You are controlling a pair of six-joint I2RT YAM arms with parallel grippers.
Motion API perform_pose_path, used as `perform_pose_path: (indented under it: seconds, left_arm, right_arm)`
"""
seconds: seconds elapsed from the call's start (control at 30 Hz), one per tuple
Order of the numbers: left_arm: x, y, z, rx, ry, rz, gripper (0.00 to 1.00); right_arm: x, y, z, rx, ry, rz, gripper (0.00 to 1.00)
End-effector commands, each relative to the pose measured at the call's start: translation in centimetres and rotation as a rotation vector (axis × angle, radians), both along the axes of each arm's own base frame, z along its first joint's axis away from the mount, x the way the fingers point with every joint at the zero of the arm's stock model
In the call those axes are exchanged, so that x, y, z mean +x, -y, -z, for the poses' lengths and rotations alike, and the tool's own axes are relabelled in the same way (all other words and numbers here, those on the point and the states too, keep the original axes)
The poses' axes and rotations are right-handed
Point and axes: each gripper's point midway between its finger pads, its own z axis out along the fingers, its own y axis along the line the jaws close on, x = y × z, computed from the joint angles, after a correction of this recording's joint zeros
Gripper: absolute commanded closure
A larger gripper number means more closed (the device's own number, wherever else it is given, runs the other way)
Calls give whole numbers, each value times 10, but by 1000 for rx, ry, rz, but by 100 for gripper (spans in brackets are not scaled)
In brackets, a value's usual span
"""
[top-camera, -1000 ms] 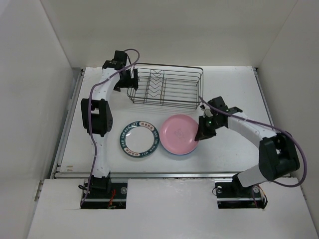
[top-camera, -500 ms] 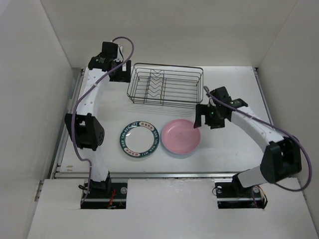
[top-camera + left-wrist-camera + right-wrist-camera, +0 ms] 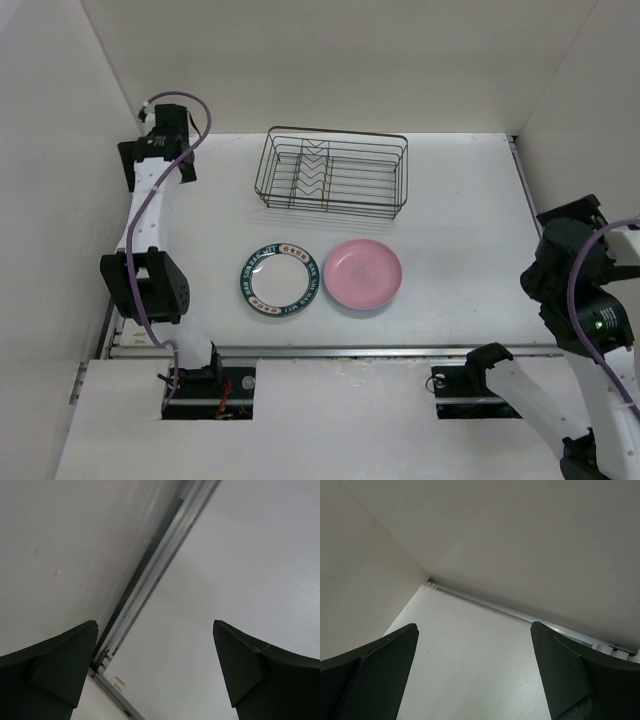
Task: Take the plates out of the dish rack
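Observation:
The dish rack (image 3: pixel 333 180), a dark wire basket, stands at the back middle of the table with only its wire dividers inside. Two plates lie flat in front of it: a white one with a dark ring (image 3: pixel 279 279) and a pink one (image 3: pixel 363 274) touching its right side. My left gripper (image 3: pixel 157 170) is up by the left wall, far from the rack; in the left wrist view it (image 3: pixel 155 630) is open over bare table. My right gripper (image 3: pixel 566 252) is at the right edge, and in the right wrist view it (image 3: pixel 474 630) is open and holds nothing.
White walls close in the table on the left, back and right. A metal rail (image 3: pixel 150 575) runs along the table's left edge, and another rail (image 3: pixel 520 614) shows along the table's edge at the foot of a wall. The arm bases (image 3: pixel 205 380) sit at the near edge.
The right gripper let go of the pink plate, which now lies flat, and swung back to the right edge. The left gripper moved from the rack's left end out to the left wall.

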Motion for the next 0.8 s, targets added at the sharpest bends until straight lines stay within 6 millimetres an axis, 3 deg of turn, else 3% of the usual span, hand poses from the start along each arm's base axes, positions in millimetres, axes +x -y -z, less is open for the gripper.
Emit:
perform_pose_path:
  seconds: [0.0, 0.07, 0.2, 0.77]
  left_arm:
    - [-27, -26, -40, 52, 156, -119, 1]
    - [-36, -27, -33, 31, 150, -114, 1]
    - [-34, -19, -27, -12, 162, -77, 1]
    - [-36, -9, -27, -60, 182, -34, 1]
  right_arm:
    - [-19, 19, 3, -93, -62, 160, 0]
    - [-10, 13, 5, -111, -98, 78, 0]
    - [8, -1, 11, -113, -118, -32, 0]
    - [39, -20, 18, -104, -158, -122, 0]
